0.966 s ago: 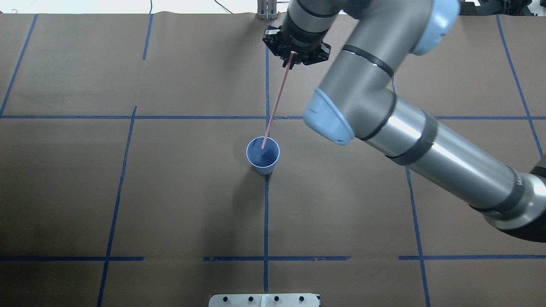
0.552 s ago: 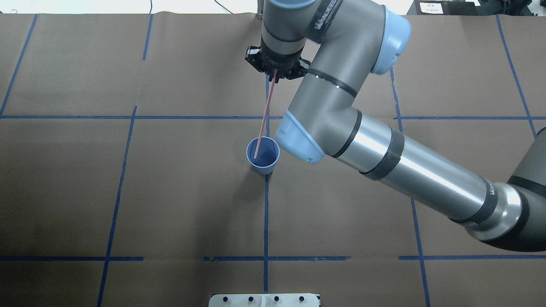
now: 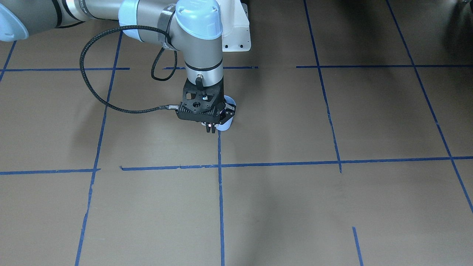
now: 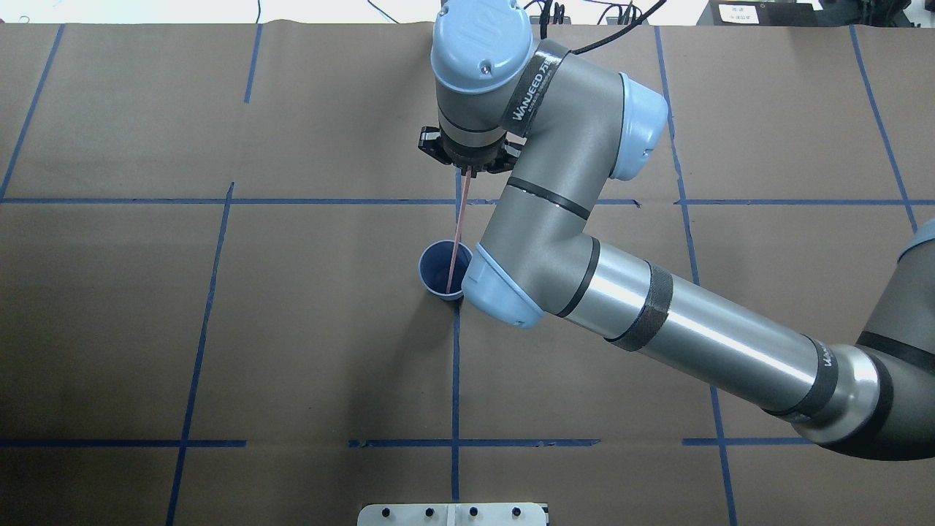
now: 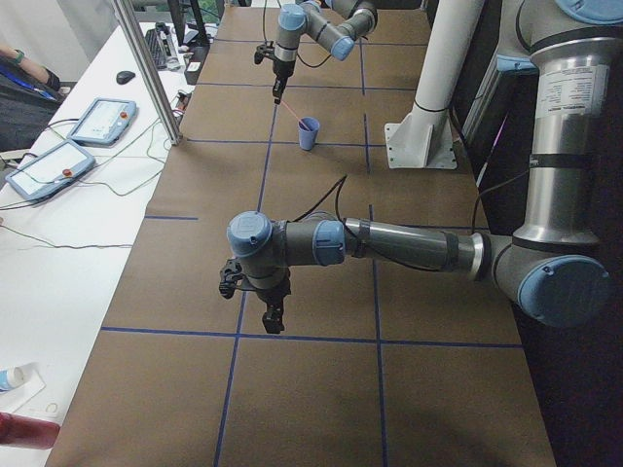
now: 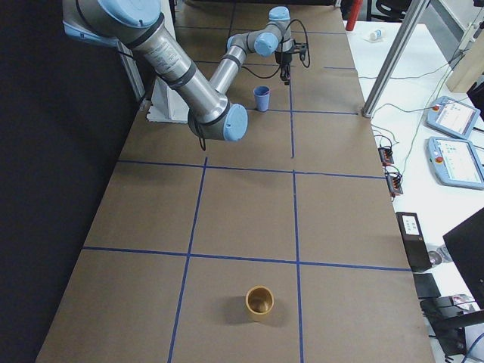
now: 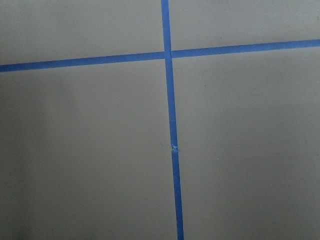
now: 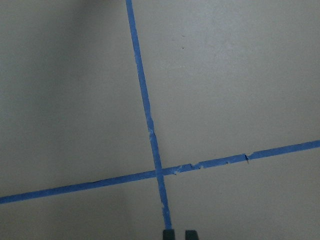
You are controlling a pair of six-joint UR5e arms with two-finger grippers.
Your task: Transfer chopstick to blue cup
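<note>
The blue cup [image 4: 436,267] stands upright at the table's middle, on a blue tape line. My right gripper [image 4: 467,171] hovers beyond it, pointing down and shut on the top of the thin pink chopstick [image 4: 459,226]. The stick slants down from the fingers, and its lower end is inside the cup. In the front-facing view the gripper [image 3: 210,129] covers most of the cup [image 3: 225,127], and a pale chopstick end [image 3: 210,126] shows between the fingers. My left gripper [image 5: 274,319] hangs low over bare paper far from the cup; whether it is open or shut I cannot tell.
Brown paper with blue tape lines [image 4: 455,365] covers the table. A brown cup [image 6: 259,302] stands alone near the table's right end. My right forearm [image 4: 657,343] crosses the right half. A white mount plate [image 4: 453,513] sits at the near edge.
My right gripper has come nearer to the cup and the elbow has swung left beside it. The chopstick now stands steeper, with its lower end deeper in the cup.
</note>
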